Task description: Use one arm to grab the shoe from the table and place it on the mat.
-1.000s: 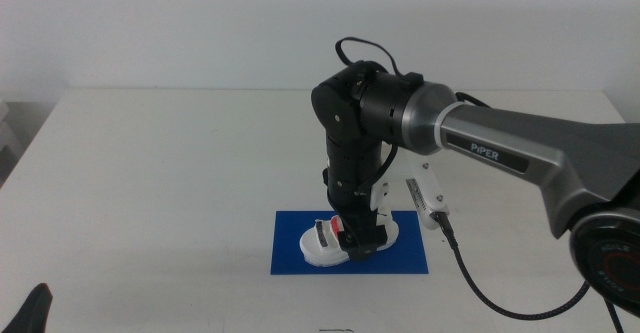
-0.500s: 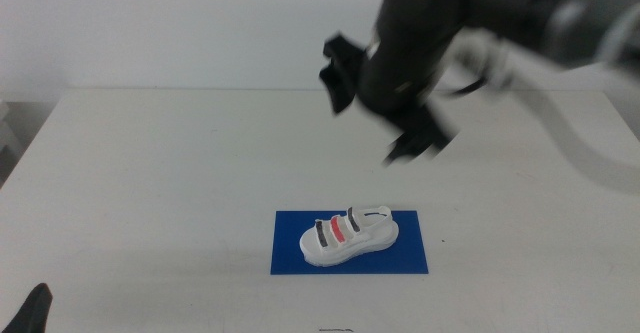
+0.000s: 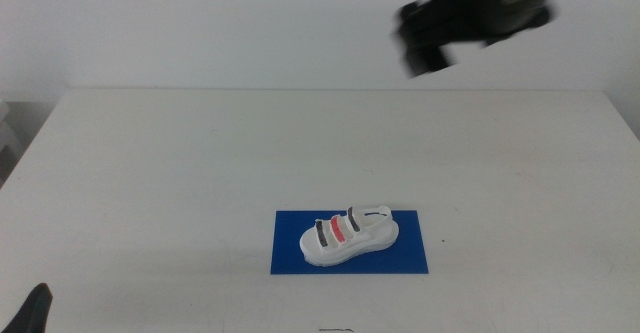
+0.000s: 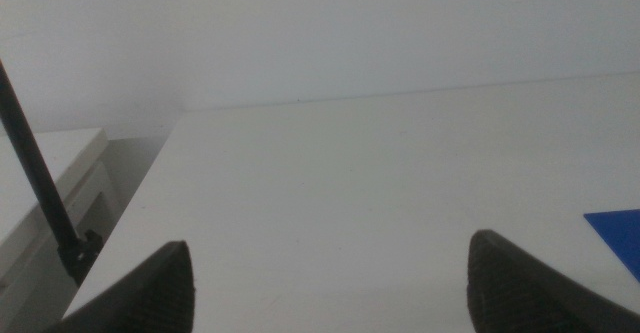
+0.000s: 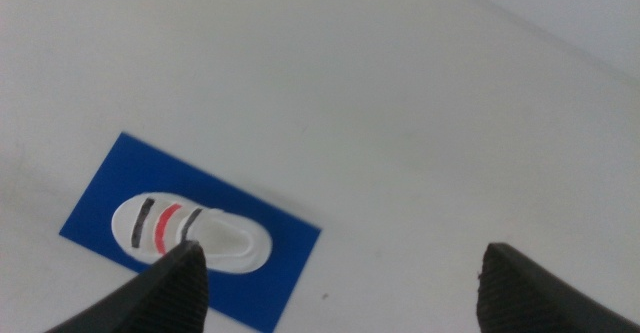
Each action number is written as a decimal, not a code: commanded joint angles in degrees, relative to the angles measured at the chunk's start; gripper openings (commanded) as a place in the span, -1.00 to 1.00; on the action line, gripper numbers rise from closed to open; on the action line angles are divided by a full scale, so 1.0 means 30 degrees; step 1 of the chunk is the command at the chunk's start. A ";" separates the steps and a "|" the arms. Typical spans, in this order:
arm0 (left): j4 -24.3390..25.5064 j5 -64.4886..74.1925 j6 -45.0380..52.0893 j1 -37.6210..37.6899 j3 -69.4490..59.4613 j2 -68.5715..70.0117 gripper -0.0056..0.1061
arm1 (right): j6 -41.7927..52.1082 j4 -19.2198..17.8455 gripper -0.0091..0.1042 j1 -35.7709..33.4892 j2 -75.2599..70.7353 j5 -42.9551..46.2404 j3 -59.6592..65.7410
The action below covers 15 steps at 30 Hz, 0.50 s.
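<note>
The small white shoe [image 3: 348,236] with two dark straps and a red one lies on the dark-blue mat [image 3: 290,258] at the front middle of the white table [image 3: 150,173]. My right arm [image 3: 470,15] is a dark blur high above the table's back right, far from the shoe. In the right wrist view my right gripper [image 5: 350,293] is open and empty, looking down on the shoe [image 5: 185,231] and the mat [image 5: 290,248] from high up. My left gripper [image 4: 330,293] is open and empty; it waits low at the table's front left [image 3: 35,313].
A corner of the mat [image 4: 620,233] shows in the left wrist view. A thin black rod [image 4: 40,183] and a pale ledge stand off the table's left edge. The rest of the tabletop is bare white.
My right gripper let go of the shoe on the mat, then rose and swung up to the back right. The shoe stays on the mat. The left arm has not moved.
</note>
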State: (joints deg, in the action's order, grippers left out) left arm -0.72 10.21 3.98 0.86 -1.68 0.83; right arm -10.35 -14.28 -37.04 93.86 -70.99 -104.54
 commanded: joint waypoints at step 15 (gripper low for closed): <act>-0.0164 -0.1584 -0.0282 0.0086 0.0064 0.0356 0.78 | 0.2131 0.3308 0.82 0.8549 -1.6040 1.8639 1.8678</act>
State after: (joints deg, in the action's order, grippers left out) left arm -0.72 10.21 3.98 0.86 -1.68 0.83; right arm -5.09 -4.79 -13.10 48.73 -24.47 -50.62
